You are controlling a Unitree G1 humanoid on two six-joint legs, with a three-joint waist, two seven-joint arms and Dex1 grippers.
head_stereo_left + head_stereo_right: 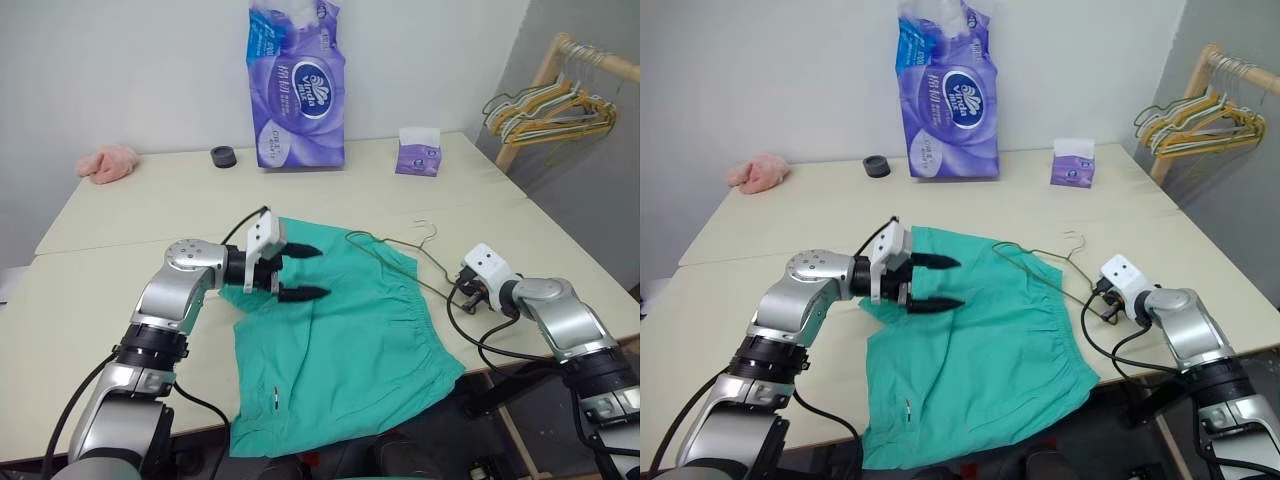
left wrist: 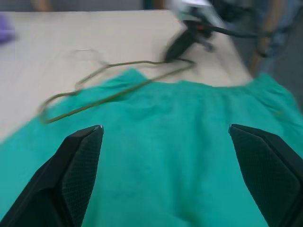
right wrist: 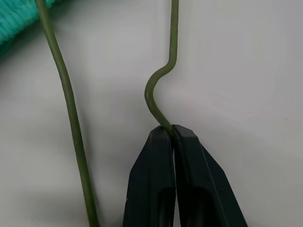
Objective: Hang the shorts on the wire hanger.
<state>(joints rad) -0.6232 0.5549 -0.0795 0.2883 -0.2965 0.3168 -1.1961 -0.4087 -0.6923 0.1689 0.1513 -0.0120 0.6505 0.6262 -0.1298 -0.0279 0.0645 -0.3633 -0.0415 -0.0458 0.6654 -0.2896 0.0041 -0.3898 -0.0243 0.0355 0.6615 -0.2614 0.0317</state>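
The teal-green shorts (image 1: pixel 340 345) lie spread flat on the table, reaching its near edge. The thin olive wire hanger (image 2: pixel 118 65) lies across their far right part, with its hook (image 1: pixel 427 228) on the bare table. Just off the shorts' right side, my right gripper (image 3: pixel 171 130) is shut on a bent end of the hanger wire (image 3: pixel 174 33). My left gripper (image 1: pixel 300 272) hovers open over the shorts' far left part, pointing right, with nothing between its fingers (image 2: pixel 80 161).
At the back stand a tall purple tissue pack (image 1: pixel 297 85), a small purple tissue box (image 1: pixel 418 155) and a black ring (image 1: pixel 223 157). A pink cloth (image 1: pixel 108 162) lies far left. A wooden rack with bunched hangers (image 1: pixel 550 105) stands beyond the table's right edge.
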